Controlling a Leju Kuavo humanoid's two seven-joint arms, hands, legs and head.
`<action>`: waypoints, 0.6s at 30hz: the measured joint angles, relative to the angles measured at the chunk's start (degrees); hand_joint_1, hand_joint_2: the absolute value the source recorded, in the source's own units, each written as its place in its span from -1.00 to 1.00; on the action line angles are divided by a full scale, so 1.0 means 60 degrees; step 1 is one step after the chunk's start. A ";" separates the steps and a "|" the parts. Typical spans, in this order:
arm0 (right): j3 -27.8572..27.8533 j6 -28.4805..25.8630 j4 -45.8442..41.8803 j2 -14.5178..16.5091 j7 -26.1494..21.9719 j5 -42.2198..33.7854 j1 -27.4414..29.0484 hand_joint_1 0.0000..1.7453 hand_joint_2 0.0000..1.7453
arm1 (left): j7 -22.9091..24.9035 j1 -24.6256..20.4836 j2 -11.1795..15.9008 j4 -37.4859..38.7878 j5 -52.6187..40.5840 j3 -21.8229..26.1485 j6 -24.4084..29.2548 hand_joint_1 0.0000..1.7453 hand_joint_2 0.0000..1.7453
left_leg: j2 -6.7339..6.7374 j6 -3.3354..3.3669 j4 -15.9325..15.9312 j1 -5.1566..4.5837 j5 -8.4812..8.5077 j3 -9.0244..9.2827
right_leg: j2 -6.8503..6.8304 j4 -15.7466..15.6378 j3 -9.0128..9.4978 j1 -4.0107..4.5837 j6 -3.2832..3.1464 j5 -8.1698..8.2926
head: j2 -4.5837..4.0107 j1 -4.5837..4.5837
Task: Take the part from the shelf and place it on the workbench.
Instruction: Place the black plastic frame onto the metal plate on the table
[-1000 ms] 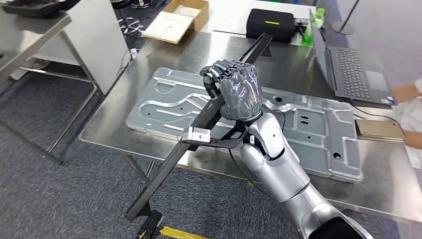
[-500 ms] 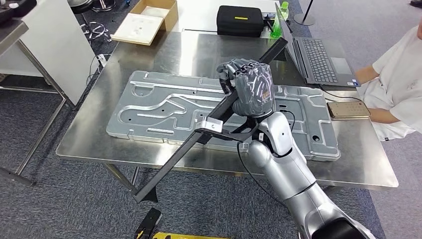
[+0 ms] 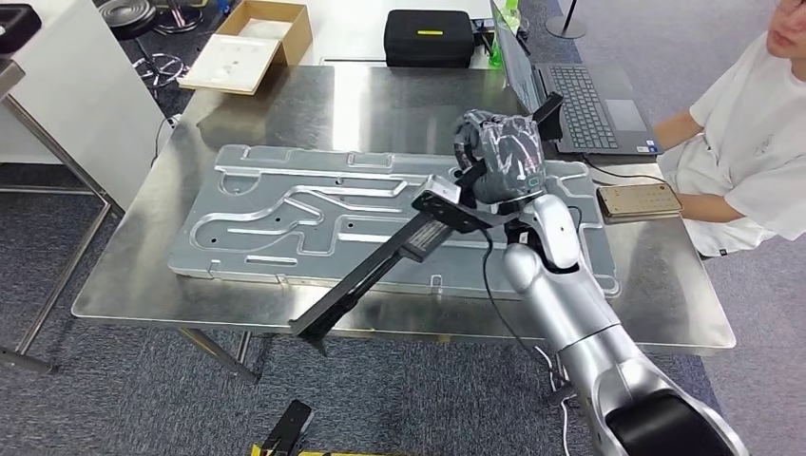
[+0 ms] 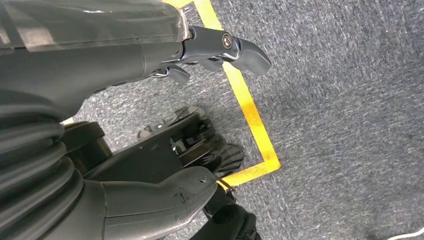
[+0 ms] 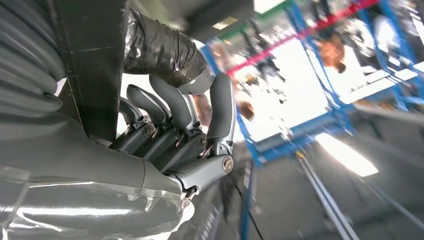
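The part is a long black bar with a grey bracket near its middle. My right hand grips it near its upper end, above the right half of the steel workbench. The bar slants down over a large embossed metal panel, and its lower end juts past the bench's front edge. Close up, the right hand has its fingers wrapped around the dark bar. My left hand hangs over the carpet floor with fingers apart and nothing in it.
An open laptop stands just behind the bar's upper end. A person in white sits at the bench's right side, beside a brown flat device. A black case and a cardboard box lie at the back. Yellow tape marks the floor.
The whole view has shifted as it turned to the right. My right hand has carried the bar right and farther over the panel, and the bar lies flatter.
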 joint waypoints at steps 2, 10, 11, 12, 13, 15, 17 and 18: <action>-0.0187 0.0111 0.0497 -0.0133 -0.0199 -0.0145 -0.0255 1.00 1.00 | -0.0040 -0.0006 0.0018 0.0000 0.0017 -0.0030 -0.0005 -1.00 1.00 | -0.0046 0.0090 -0.1120 -0.0019 0.0517 0.0479 | 0.0052 0.0081 -0.0021 0.0017 0.0055 -0.0041 | 0.0000 0.0001; -0.0834 0.0057 0.1736 -0.0707 -0.0147 -0.0257 -0.0786 1.00 1.00 | -0.0159 -0.0015 0.0025 0.0000 0.0023 -0.0184 -0.0018 -1.00 1.00 | -0.0052 0.0425 -0.1793 -0.0032 0.0702 0.0762 | 0.0013 0.1255 -0.0621 -0.0048 0.0456 -0.0690 | 0.0000 0.0012; -0.0920 0.0055 0.1885 -0.0788 -0.0096 -0.0293 -0.0847 1.00 1.00 | -0.0171 -0.0015 0.0025 0.0000 0.0015 -0.0200 -0.0018 -1.00 1.00 | -0.0045 0.0447 -0.1792 -0.0033 0.0700 0.0762 | 0.0007 0.1875 -0.0921 -0.0061 0.0499 -0.0943 | 0.0000 0.0011; -0.1012 0.0054 0.2041 -0.0896 -0.0051 -0.0330 -0.0886 1.00 1.00 | -0.0180 -0.0003 0.0025 0.0000 0.0008 -0.0214 -0.0018 -1.00 1.00 | -0.0049 0.0453 -0.1790 -0.0031 0.0697 0.0765 | 0.0002 0.2368 -0.1169 -0.0081 0.0535 -0.1084 | 0.0000 0.0013; -0.1103 0.0054 0.2193 -0.1002 -0.0020 -0.0362 -0.0914 1.00 1.00 | -0.0187 0.0017 0.0024 0.0000 0.0006 -0.0228 -0.0018 -1.00 1.00 | -0.0059 0.0454 -0.1787 -0.0028 0.0691 0.0773 | -0.0006 0.2588 -0.1291 -0.0103 0.0560 -0.1068 | 0.0000 0.0013; -0.1259 0.0050 0.2438 -0.1176 0.0000 -0.0395 -0.0982 1.00 1.00 | -0.0191 0.0051 0.0022 0.0000 0.0007 -0.0258 -0.0018 -1.00 1.00 | -0.0078 0.0420 -0.1771 -0.0018 0.0664 0.0801 | -0.0046 0.1921 -0.0997 -0.0150 0.0586 -0.0551 | 0.0000 0.0013; -0.1335 0.0046 0.2613 -0.1271 0.0001 -0.0398 -0.1096 1.00 1.00 | -0.0198 0.0048 0.0022 0.0000 0.0011 -0.0281 -0.0020 -1.00 1.00 | -0.0067 0.0334 -0.1725 -0.0037 0.0607 0.0808 | -0.0109 0.0677 -0.0415 -0.0152 0.0569 -0.0046 | 0.0000 0.0012; -0.1361 0.0050 0.2691 -0.1300 0.0025 -0.0402 -0.1145 1.00 1.00 | -0.0203 0.0038 0.0022 0.0000 0.0016 -0.0288 -0.0022 -1.00 1.00 | -0.0056 0.0285 -0.1714 -0.0058 0.0587 0.0801 | -0.0124 0.0296 -0.0236 -0.0133 0.0529 0.0050 | 0.0000 0.0009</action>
